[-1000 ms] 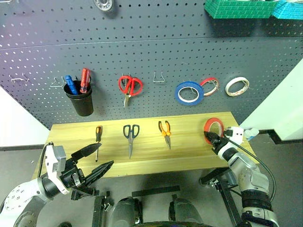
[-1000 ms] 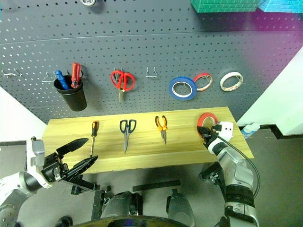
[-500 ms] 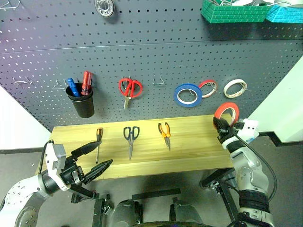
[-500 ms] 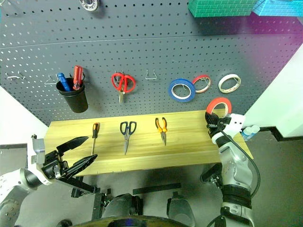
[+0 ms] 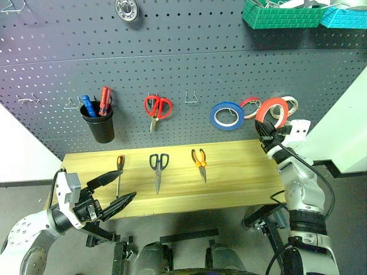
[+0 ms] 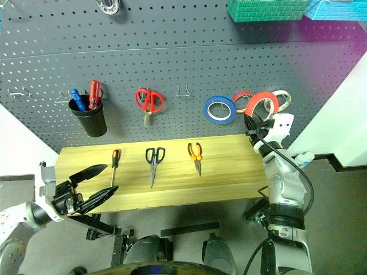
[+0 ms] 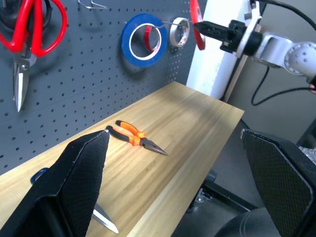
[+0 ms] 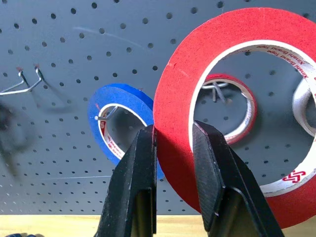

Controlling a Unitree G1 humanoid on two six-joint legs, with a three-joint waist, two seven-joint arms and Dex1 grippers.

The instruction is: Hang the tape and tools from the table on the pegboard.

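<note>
Right gripper (image 8: 173, 163) pinches one red tape (image 5: 271, 110) before the pegboard (image 5: 172, 69), just right of the blue roll (image 5: 227, 115). Three tools lie below on the table (image 5: 241, 177): screwdriver (image 5: 118, 172), scissors (image 5: 158, 168), pliers (image 5: 200, 162). Left gripper (image 5: 112, 192) gapes wide, empty.

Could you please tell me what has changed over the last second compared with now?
The right gripper, still shut on the red tape, lifted it off the table up to the pegboard, in front of the hung rolls. The left gripper stayed open and still; the scissors, pliers and screwdriver did not move.
</note>
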